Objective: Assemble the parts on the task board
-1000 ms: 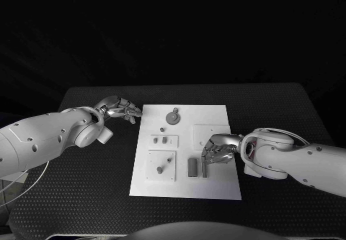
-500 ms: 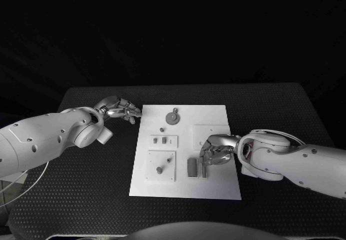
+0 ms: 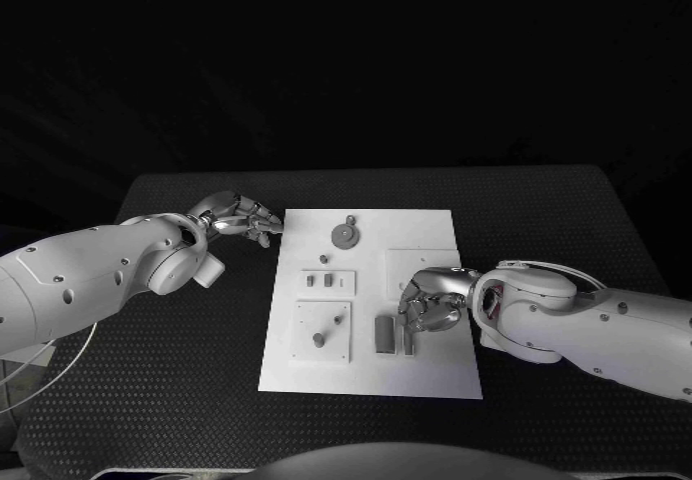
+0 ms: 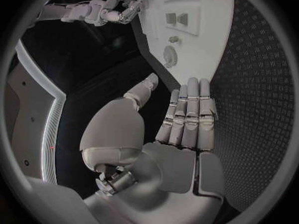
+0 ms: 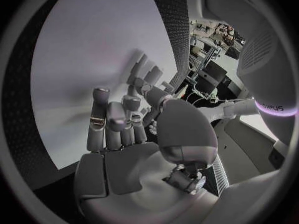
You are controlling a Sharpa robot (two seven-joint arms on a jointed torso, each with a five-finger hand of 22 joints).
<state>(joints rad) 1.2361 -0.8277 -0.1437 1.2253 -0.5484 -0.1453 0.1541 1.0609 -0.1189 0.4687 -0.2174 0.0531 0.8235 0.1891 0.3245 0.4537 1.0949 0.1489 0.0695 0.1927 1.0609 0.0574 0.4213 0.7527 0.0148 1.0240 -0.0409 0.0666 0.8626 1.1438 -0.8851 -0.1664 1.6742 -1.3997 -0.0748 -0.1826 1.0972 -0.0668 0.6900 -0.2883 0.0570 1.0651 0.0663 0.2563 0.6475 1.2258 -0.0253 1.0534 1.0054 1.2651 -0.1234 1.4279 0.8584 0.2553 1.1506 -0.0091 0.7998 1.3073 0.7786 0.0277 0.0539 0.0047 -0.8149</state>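
White rectangular task board of smooth, matte plastic lies in the middle of the black, dimple-textured table, its small grey parts scattered over it. Over the past second the right arm has barely moved, keeping the silver, many-fingered right hand over the board's right half — seemingly a pause at the parts just beside it, with no part yet lifted. Its metal fingers are curled inward over the white surface; whether they pinch anything cannot be told. The left hand has stayed put at the board's far left corner, fingers straight, side by side and empty. Among the parts: a round grey disc near the far edge, two upright grey bars below the right hand, and a small grey peg in a square recess — assembly looks barely begun.
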